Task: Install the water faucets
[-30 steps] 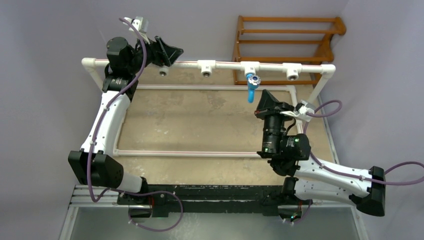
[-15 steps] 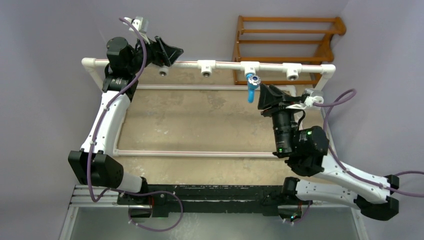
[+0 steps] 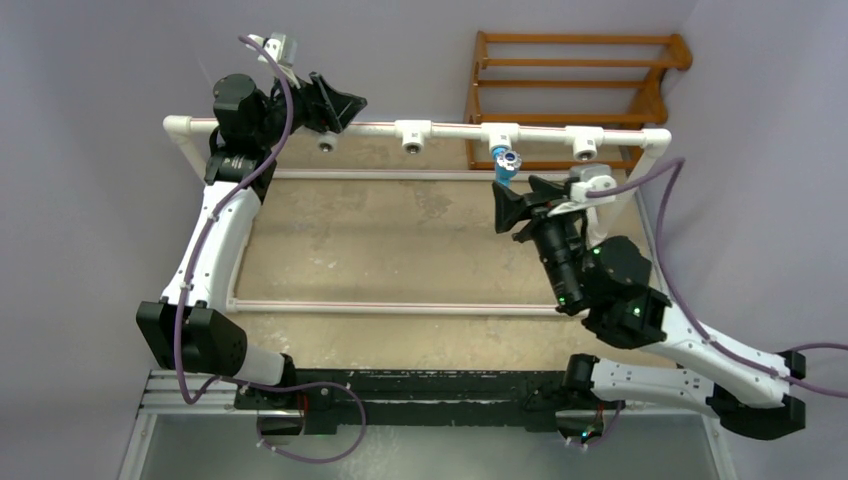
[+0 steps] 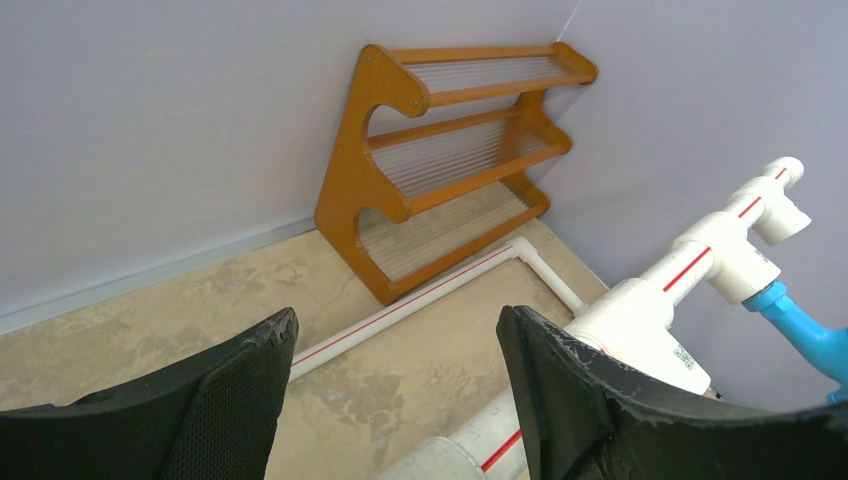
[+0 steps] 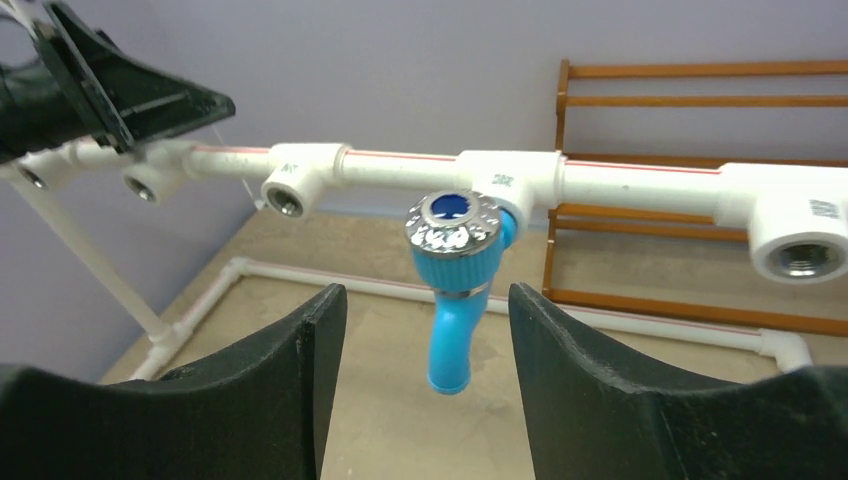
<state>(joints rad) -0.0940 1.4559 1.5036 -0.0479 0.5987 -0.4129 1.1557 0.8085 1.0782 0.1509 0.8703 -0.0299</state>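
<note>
The faucet (image 5: 452, 272) hangs from a tee (image 5: 515, 178) on the white pipe (image 5: 400, 160) in the upper middle of the right wrist view. Its knob faces the camera and its spout points down. In the top view that tee is the third of four from the left; the other three are bare.

The right hand (image 5: 425, 292) stands wide and holds nothing. The faucet shows between its fingers (image 5: 270, 390) with a clear gap on each side. The left hand (image 4: 398, 320) is also wide, at the upper left of the top view. The pipe runs low between its fingers, and I cannot tell if they touch it.

How deep the thread sits cannot be seen. If it is only partly in, a sideways nudge could tilt the faucet and jam the thread. A grip on the bent spout rather than the body would lever it off its axis. Pushing in too far could knock the light pipe frame across the worktop (image 3: 400, 240), since the left hand may not be bracing it.
</note>
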